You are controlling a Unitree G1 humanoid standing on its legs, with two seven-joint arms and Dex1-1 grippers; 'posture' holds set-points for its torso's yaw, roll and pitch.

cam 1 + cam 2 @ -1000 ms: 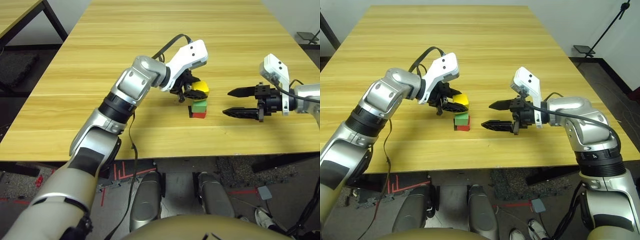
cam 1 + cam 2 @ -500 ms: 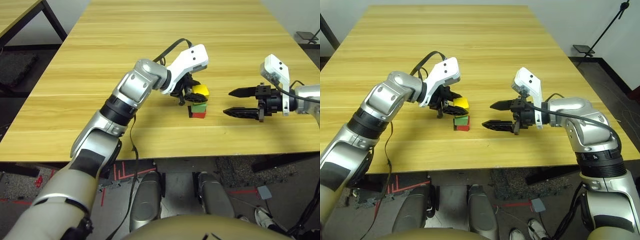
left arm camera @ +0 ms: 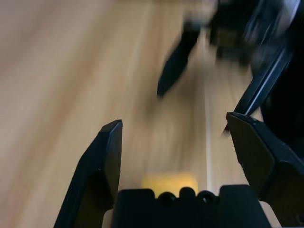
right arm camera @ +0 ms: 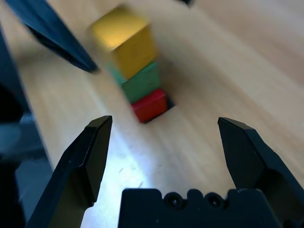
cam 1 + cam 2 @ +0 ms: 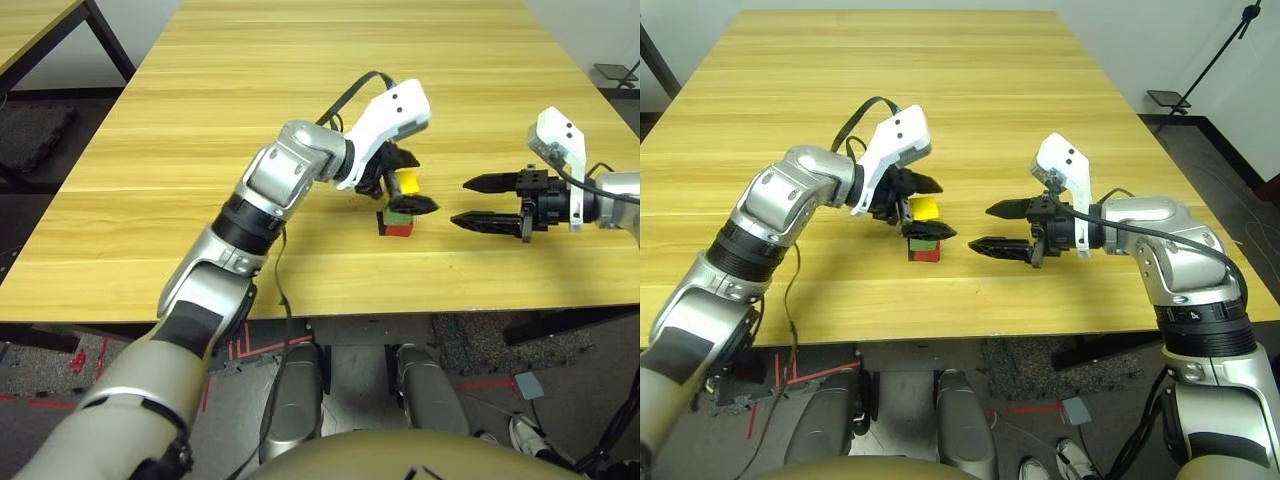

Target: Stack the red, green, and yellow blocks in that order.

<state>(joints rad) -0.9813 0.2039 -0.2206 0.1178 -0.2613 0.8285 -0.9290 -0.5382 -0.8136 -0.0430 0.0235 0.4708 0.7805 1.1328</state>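
The yellow block sits on the green block, which sits on the red block, forming one stack near the table's front middle. The yellow block sits slightly askew on top. My left gripper is open, with one finger on each side of the yellow block and apart from it. The yellow block lies low between its spread fingers in the left wrist view. My right gripper is open and holds nothing, a short way to the right of the stack, pointing at it.
A flat black square patch lies under the red block. The wooden table stretches wide behind and to both sides of the stack. Its front edge runs close below the stack.
My left gripper, shut on the yellow block above the stack before, has opened and shifted a little right. The yellow block now rests on the green one. The right gripper has barely moved.
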